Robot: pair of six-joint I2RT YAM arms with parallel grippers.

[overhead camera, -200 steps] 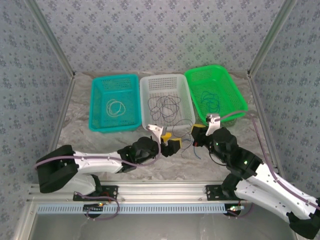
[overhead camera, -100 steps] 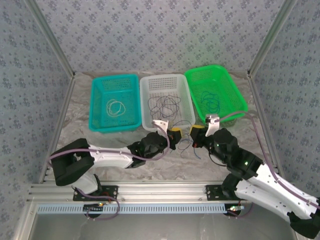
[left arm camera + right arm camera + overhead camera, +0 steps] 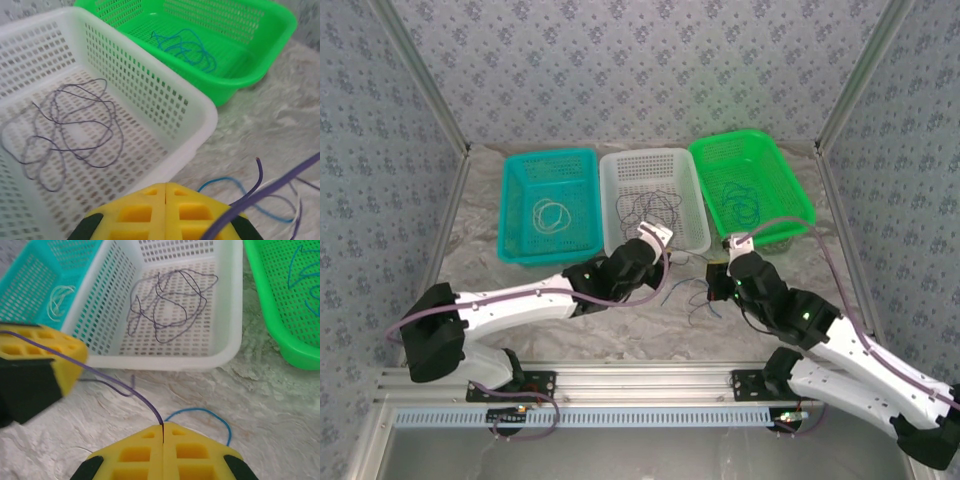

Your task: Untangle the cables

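My right gripper (image 3: 163,426) is shut on a thin purple cable (image 3: 115,382), which enters its seam at the tips. The cable stretches taut up-left to my left gripper (image 3: 35,355). In the left wrist view the left gripper (image 3: 165,186) has its jaws closed, and the purple cable (image 3: 270,187) runs over its right finger from below the frame. A blue cable (image 3: 205,412) and a white cable (image 3: 299,210) lie loose on the table beside the grippers. From above, the left gripper (image 3: 660,250) is at the white basket's front edge and the right gripper (image 3: 718,272) is just right of it.
Three baskets stand in a row at the back. The teal basket (image 3: 520,190) holds a white cable (image 3: 552,214). The white basket (image 3: 692,200) holds purple cables (image 3: 650,212). The green basket (image 3: 785,175) holds a blue cable (image 3: 740,200). Bare marbled table lies in front.
My left gripper has moved up from beside the right gripper to the white basket's front edge, drawing the purple cable out. The right gripper has shifted slightly.
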